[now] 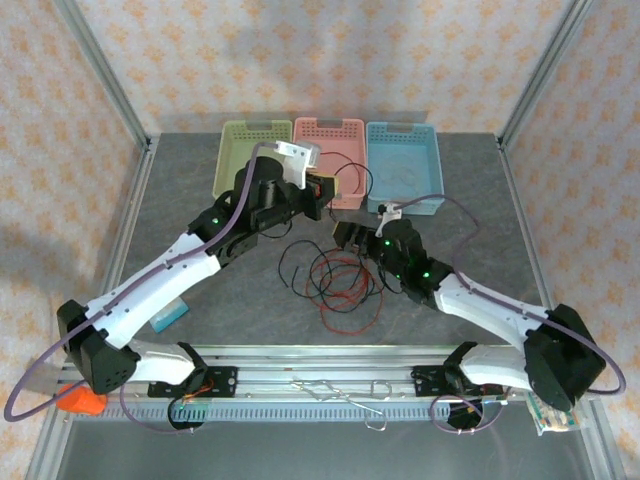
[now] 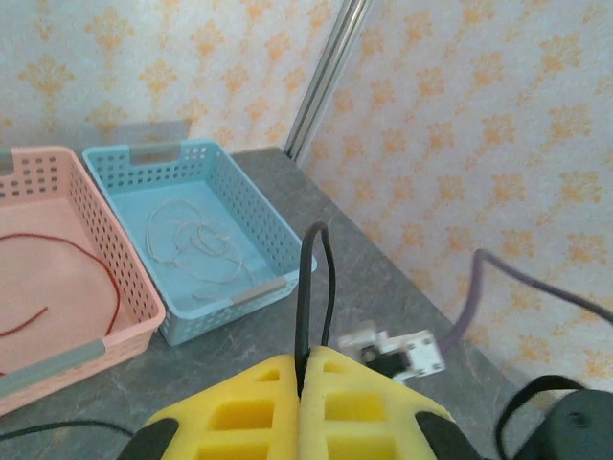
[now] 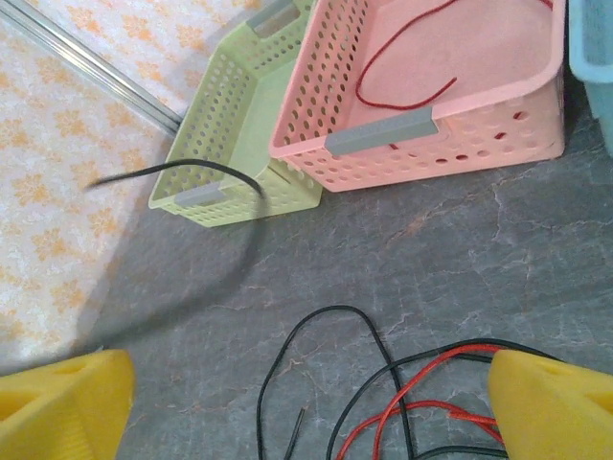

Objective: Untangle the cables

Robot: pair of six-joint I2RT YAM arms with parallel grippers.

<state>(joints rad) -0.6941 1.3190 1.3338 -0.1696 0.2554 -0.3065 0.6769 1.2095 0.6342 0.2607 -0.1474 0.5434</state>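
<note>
The cables lie tangled on the grey table: red cable point(image 1: 345, 290) and black cable point(image 1: 300, 262) in loose loops. My left gripper point(image 1: 318, 192) hangs in front of the pink basket point(image 1: 330, 124). Its yellow fingers point(image 2: 259, 402) are shut on a black cable point(image 2: 308, 287) that rises in a narrow loop from the left gripper point(image 2: 305, 369). My right gripper point(image 1: 346, 238) hovers at the tangle's far edge. In its wrist view the right gripper point(image 3: 311, 412) stands open above a black loop point(image 3: 369, 321) and red strands point(image 3: 431, 379), with nothing between the fingers.
Three baskets line the back: green basket point(image 1: 255, 128), pink basket point(image 3: 450, 134) holding a red cable point(image 3: 402, 96), and blue basket point(image 2: 115, 168) holding a pale cable point(image 2: 192, 240). A metal rail point(image 1: 330, 385) runs along the front. A blue object point(image 1: 170, 313) lies near the left arm.
</note>
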